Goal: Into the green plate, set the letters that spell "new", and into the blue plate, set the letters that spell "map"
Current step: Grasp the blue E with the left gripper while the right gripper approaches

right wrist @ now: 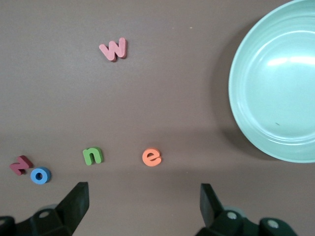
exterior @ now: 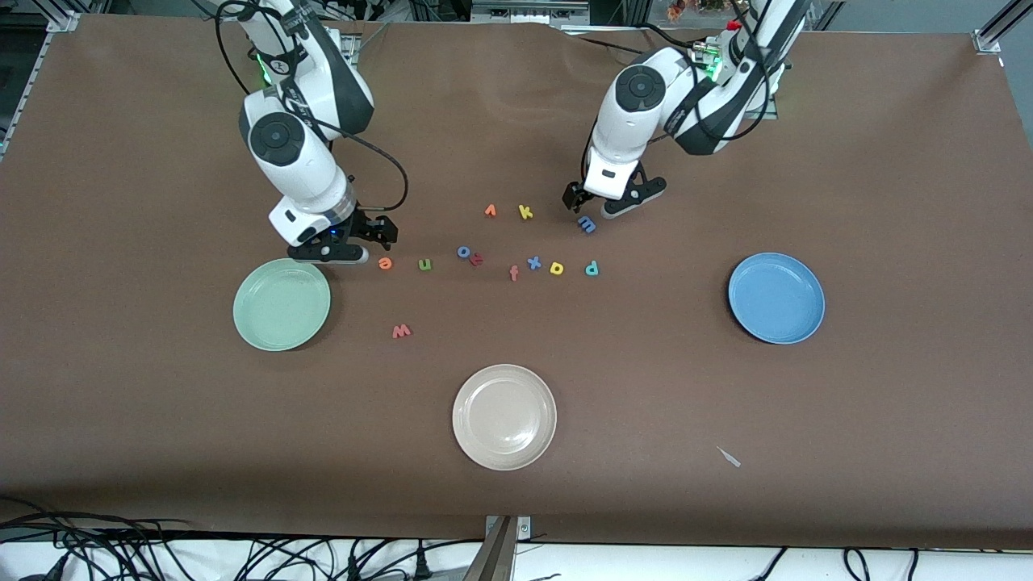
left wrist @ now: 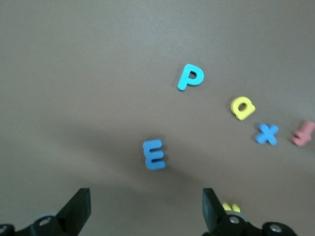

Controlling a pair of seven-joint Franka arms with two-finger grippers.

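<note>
Blue m (exterior: pixel 587 224): lay under left gripper (exterior: pixel 601 208), jaws spread, empty.
Right gripper (exterior: pixel 361 242): jaws spread beside orange e (exterior: pixel 385 263).
Risk: thin letters could slip during pinching.

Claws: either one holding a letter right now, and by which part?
Nothing held. Left claw hangs open over the blue "m"; right claw open beside the orange "e", near the green plate.

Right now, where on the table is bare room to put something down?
Bare cloth lies between the beige plate and the blue plate, and nearer the camera than the green plate. The letter row, from orange e to teal p, is crowded.
</note>
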